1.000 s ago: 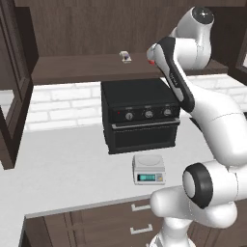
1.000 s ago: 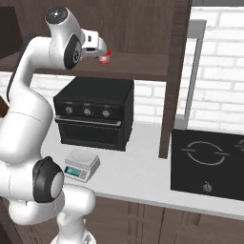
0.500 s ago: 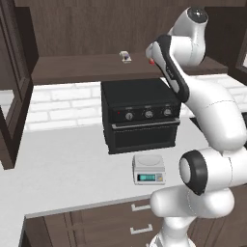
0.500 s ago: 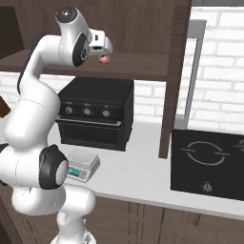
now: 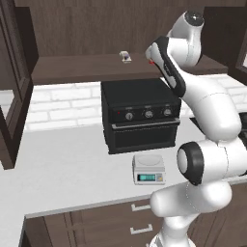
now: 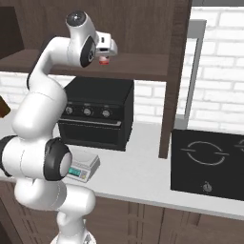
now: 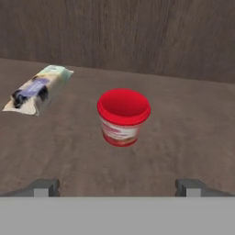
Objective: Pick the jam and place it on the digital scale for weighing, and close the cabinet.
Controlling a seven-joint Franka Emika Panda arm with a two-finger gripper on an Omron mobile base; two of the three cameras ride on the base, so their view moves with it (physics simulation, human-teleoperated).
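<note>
1. The jam (image 7: pixel 123 116) stands upright on the cabinet shelf (image 7: pixel 193 137), straight ahead of the pincer (image 7: pixel 117 186). In the hand view the red lid sits near mid-frame, between the 2 fingertips (image 7: pixel 41 187) but beyond them.
2. The pincer is spread wide and holds nothing; both tips are well clear of the jar on either side.
3. In the right base view the pincer (image 6: pixel 106 51) hangs at shelf height above the oven (image 6: pixel 97 112), with the jam (image 6: pixel 104 61) a red speck just past it.
4. The step in hand looks like the approach to the grasp. To do it well, drive straight along the present line so the jar stays centred between the fingers.
5. Go deep enough that the pads meet the jar's wall below the lid rim, not the lid edge, which would likely slip.
6. A small packet (image 7: pixel 37 89) lies on the shelf to the jar's left in the hand view, apart from it; the left finger should pass without nudging it.
7. Close only once both fingers flank the body; a squat jar will probably tip if struck by 1 finger first.
8. The scale (image 5: pixel 149 169) waits on the bench (image 5: pixel 62 164) in front of the oven, its plate bare.
9. The cabinet door (image 5: pixel 13 82) stands open at the left of the left base view; it is yet to be shut.
</note>
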